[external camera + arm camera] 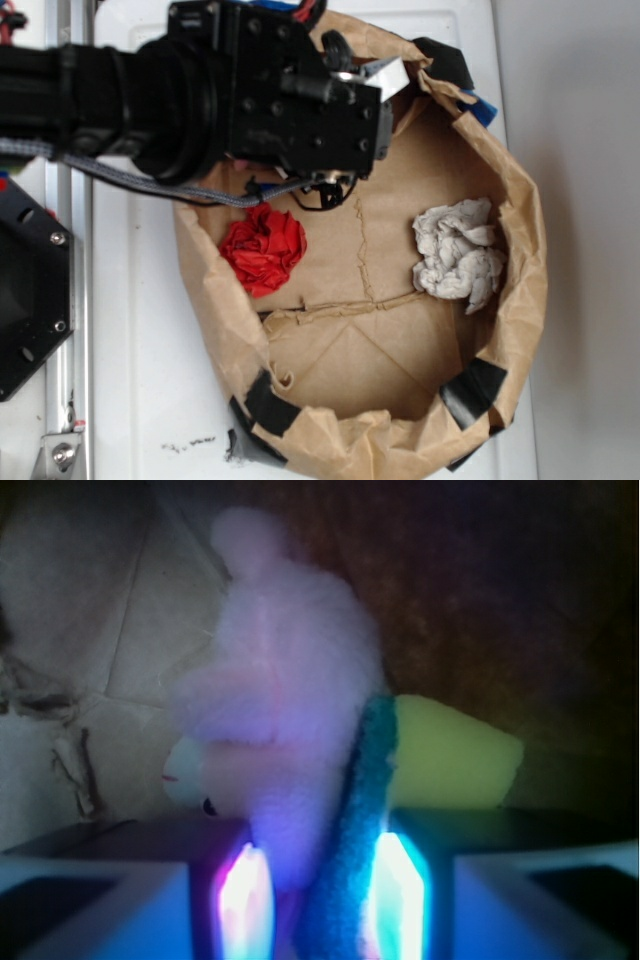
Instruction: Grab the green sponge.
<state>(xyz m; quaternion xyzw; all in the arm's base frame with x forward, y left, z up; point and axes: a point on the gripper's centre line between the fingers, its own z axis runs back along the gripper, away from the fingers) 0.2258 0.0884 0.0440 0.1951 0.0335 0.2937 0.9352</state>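
The pincer is sitting low in the paper bag, its lit fingers spread apart around a pink plush toy and the green sponge, whose green scouring face is lying between them. The approach step is ending, I judge; next comes clenching on the sponge edge without trapping the plush.

I see a brown paper bag with black tape patches, a red paper ball, and a grey-white paper ball. My wrist view shows the yellow, teal-edged sponge and a pale pink plush toy.
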